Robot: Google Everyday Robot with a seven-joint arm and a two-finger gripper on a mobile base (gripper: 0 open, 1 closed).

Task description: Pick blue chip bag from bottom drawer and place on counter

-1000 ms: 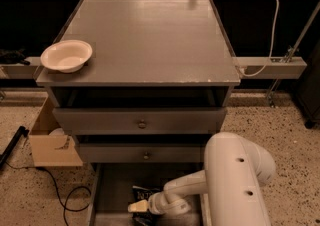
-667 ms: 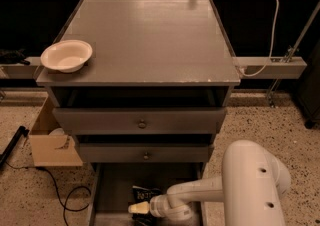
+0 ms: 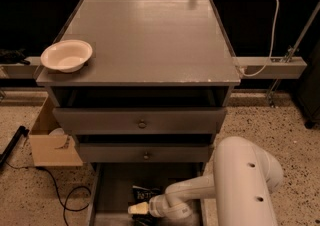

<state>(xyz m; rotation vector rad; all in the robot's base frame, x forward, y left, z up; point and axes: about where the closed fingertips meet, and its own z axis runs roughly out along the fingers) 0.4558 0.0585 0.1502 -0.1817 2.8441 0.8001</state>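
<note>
At the lower left of the frame a cardboard box (image 3: 50, 142) sits on the speckled floor beside the cabinet. Above it, a pale bowl (image 3: 66, 55) rests on the front left corner of the counter (image 3: 150, 35). Below the counter's chipped front edge, two upper drawers (image 3: 142, 120) with small round knobs are shut. The bottom drawer (image 3: 112, 190) is pulled out at the lower centre of the frame. The blue chip bag (image 3: 145, 193) lies on its floor, near the middle. The gripper (image 3: 135, 210) is low inside the drawer, its pale tip over the bag's lower left part. Contact cannot be told, but it is spread. The white arm (image 3: 245, 185) bends in from the lower right.
</note>
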